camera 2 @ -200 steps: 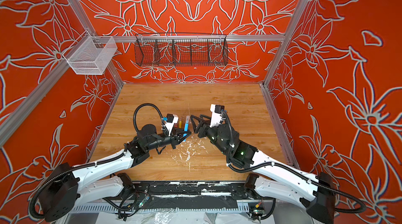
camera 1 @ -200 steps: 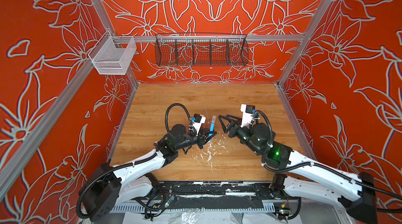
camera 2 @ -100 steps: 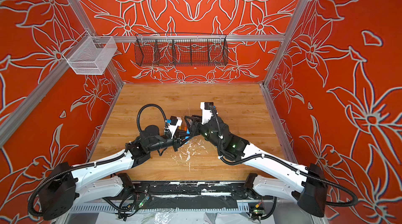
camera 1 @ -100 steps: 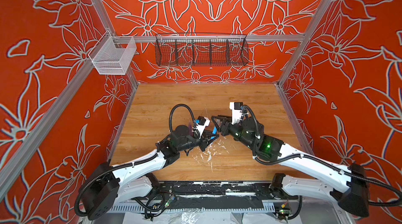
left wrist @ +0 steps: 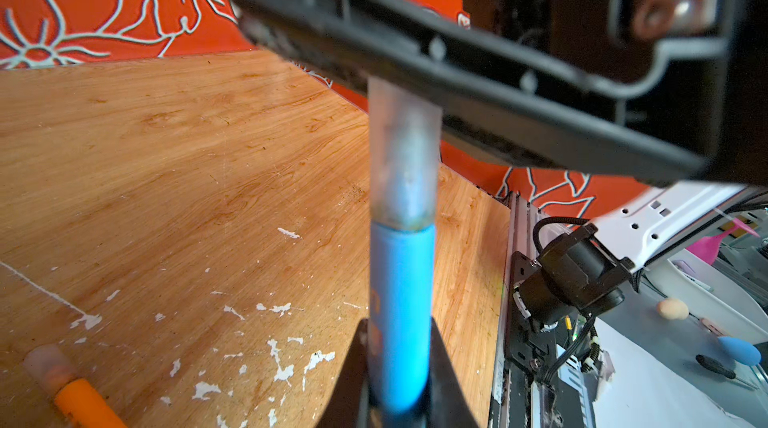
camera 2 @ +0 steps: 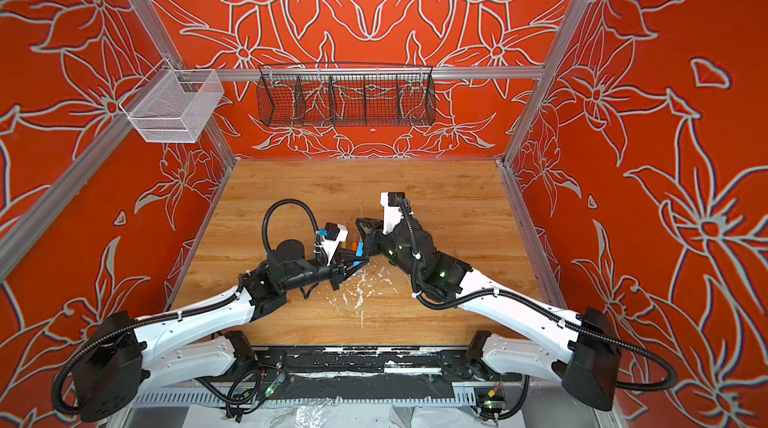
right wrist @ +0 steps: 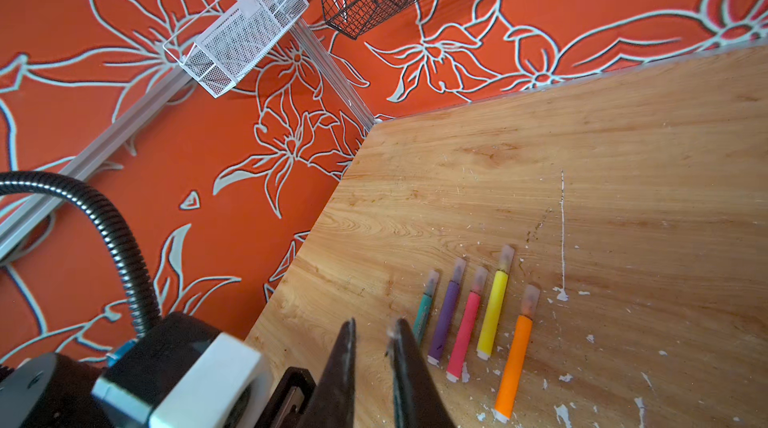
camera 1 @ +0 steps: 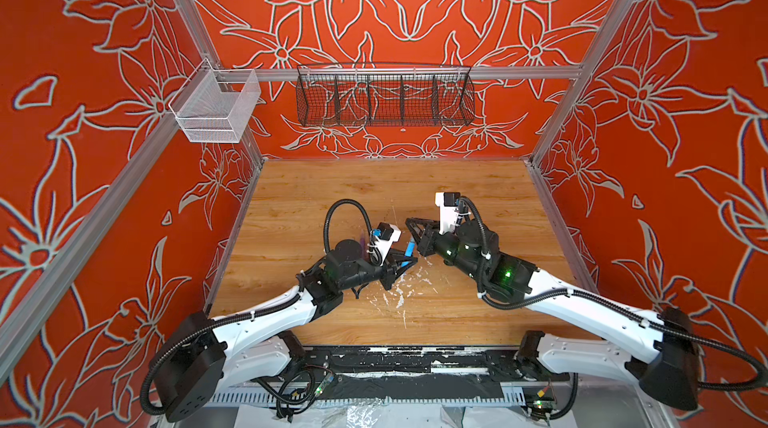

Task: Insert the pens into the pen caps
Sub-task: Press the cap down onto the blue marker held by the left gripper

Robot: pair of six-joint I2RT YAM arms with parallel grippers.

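Wooden tabletop (right wrist: 582, 156), enclosed by orange floral walls, carries five other pens (right wrist: 467, 330) in a row near its middle. Each lies flat with a translucent cap fitted. The blue pen (left wrist: 401, 301) is off the surface, clamped by its barrel in the left gripper (left wrist: 397, 324), as it was a second ago.

The change lies with the right gripper (right wrist: 372, 330). A second ago it stood apart from the pen with its jaws wide. It has since crossed to the pen's far end and closed narrow on the clear cap (left wrist: 403, 156). The cap's mouth meets the blue barrel.

Judgement: this is the last of six pens, and the seating push is in hand. Whether the cap is fully home cannot be told. Misalignment between the two grips could bend the cap or eject it.
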